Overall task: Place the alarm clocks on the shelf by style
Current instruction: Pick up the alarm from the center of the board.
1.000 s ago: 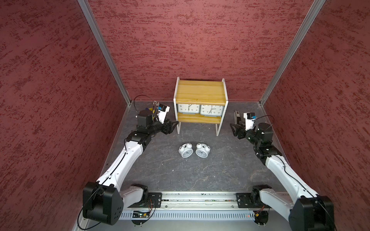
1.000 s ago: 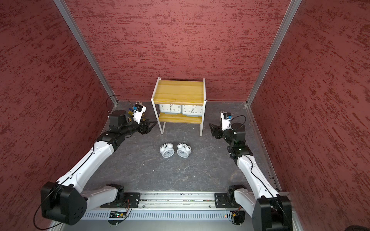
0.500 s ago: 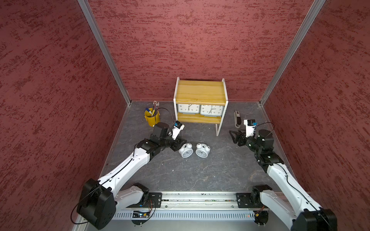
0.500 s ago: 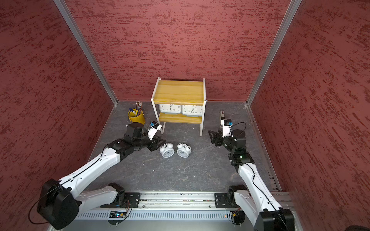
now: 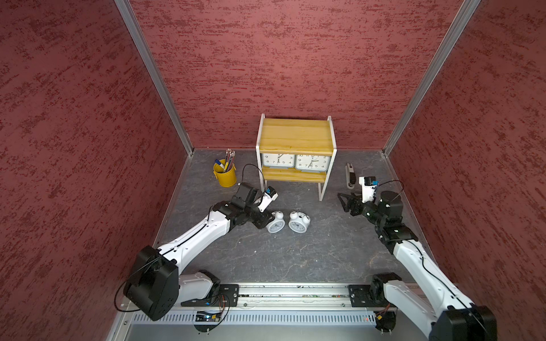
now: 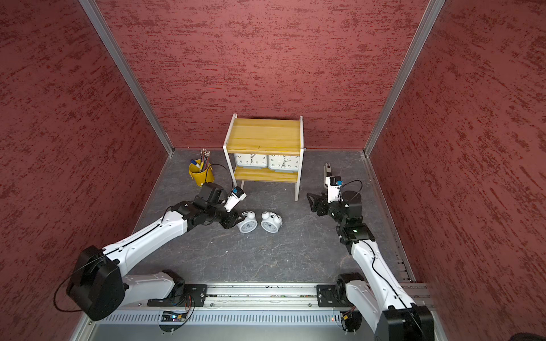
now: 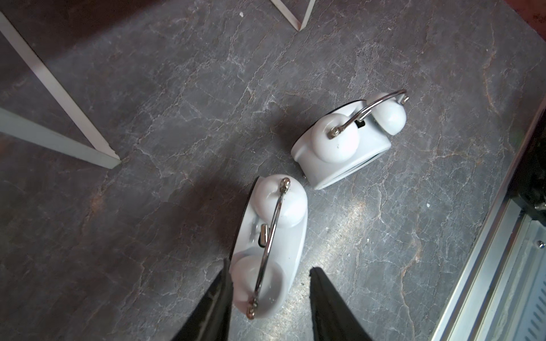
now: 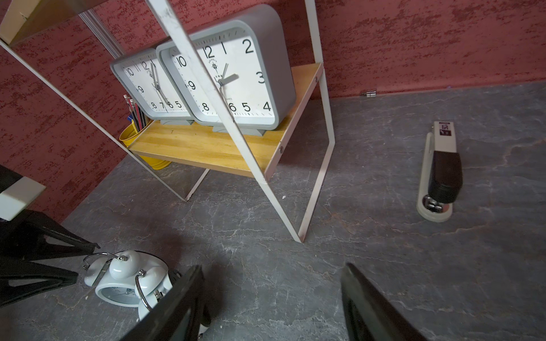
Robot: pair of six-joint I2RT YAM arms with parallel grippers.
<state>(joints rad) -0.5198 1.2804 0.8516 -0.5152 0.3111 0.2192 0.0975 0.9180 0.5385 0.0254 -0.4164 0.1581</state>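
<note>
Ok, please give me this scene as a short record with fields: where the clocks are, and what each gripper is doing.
grey clocks: side by side on the lower board of the shelf
white twin-bell clocks: on the table in front of the shelf, slightly apart
left gripper: open, jaws on both sides of the nearer white clock, not closed on it
right gripper: open, holds nothing
other things: yellow pen bucket, stapler

Two larger clocks (image 5: 277, 161) on the lower board of the shelf (image 5: 295, 137), twin-bell clocks (image 5: 275, 226) at its six o'clock (bucket (image 5: 226, 178) nine, stapler (image 5: 350, 177) three)
</note>
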